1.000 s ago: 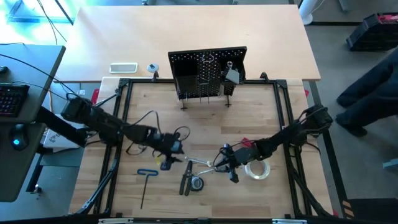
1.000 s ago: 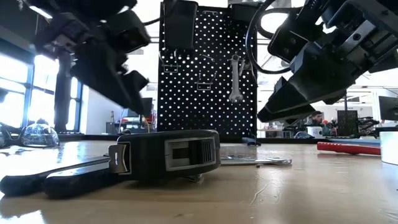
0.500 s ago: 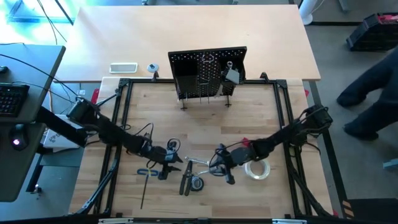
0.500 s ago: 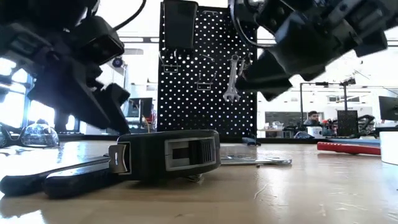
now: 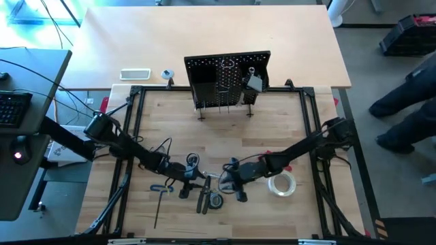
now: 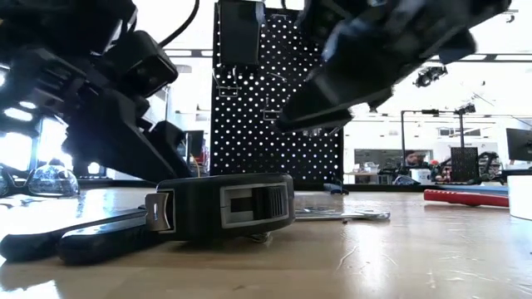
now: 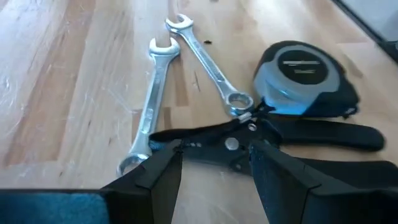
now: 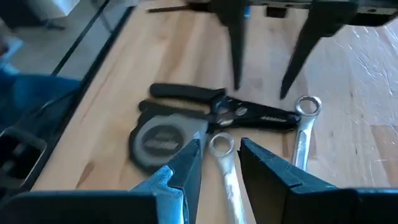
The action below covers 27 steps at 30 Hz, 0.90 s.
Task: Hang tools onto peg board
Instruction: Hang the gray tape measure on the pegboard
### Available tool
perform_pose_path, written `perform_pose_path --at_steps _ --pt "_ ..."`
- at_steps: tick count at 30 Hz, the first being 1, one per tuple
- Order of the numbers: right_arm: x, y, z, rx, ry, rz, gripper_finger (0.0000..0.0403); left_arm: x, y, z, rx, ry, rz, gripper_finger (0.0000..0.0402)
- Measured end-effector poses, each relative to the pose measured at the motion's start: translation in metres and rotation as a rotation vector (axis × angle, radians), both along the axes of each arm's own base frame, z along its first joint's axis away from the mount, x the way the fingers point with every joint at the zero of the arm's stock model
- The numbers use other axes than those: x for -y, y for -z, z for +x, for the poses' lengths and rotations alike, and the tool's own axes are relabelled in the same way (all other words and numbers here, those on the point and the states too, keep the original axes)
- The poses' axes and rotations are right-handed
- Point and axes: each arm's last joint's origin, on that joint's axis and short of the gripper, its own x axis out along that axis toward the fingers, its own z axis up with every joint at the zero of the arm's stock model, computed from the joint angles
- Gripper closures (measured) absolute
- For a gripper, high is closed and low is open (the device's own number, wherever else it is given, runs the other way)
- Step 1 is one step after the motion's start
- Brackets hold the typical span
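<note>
High view looks down at a slant on the whole table [image 5: 225,129]. Low view sits at tabletop level, facing the peg board [image 6: 278,100]. Both wrist views look close at the pliers [image 7: 261,134] (shared with the high view).

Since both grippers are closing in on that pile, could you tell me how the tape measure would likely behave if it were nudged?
The tape measure lies flat on its broad side, so it would probably slide, not roll. It looks chunky, likely heavy for its size. It sits against the pliers, so a push would probably shift them too.
</note>
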Motion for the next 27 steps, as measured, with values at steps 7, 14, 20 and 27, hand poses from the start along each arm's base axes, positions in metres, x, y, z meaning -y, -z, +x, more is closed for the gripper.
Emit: perform_pose_path --at_steps 7,14,20,27 --pt "0.007 0.000 0.038 -0.148 0.070 0.094 0.0297 -0.002 0.007 0.001 -0.050 -0.047 0.084 0.0222" --pt "-0.001 -0.010 0.056 -0.293 0.163 0.164 0.0297 -0.004 0.009 0.000 -0.064 -0.066 0.138 0.0225" --pt "-0.007 -0.017 0.068 -0.301 0.252 0.284 0.0297 -0.004 0.009 0.000 -0.058 -0.054 0.173 0.0235" --pt "-0.016 -0.010 0.078 -0.339 0.371 0.362 0.0297 -0.001 0.009 -0.002 -0.058 -0.015 0.216 0.0244"
